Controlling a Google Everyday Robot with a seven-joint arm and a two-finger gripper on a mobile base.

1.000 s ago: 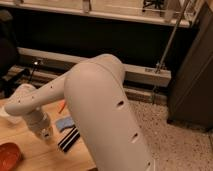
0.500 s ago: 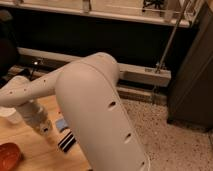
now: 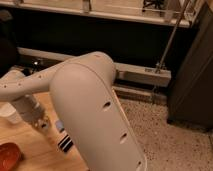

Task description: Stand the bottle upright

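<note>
Bottle: not identifiable in the camera view; no clear plastic body, label or white cap can be made out, and where it is cannot be told. Gripper [image 3: 43,124]: at the end of the white arm [image 3: 90,100], raised well above the tabletop at the left of the view; whether it is open, closed or holding anything cannot be told, since the wrist housing covers it. The uprighting task is judged not yet done. White paper cup [image 3: 10,113]: upright, just left of the gripper, near enough to be knocked by a sideways swing. Small blue item [image 3: 60,125]: just right of the gripper, partly under the arm. Black block with white stripes [image 3: 65,143]: flat on the table below the blue item, at the arm's edge. Orange-red bowl [image 3: 8,155]: lower left corner, apart from the gripper. Speckled floor [image 3: 165,132]: beyond the table, right
</note>
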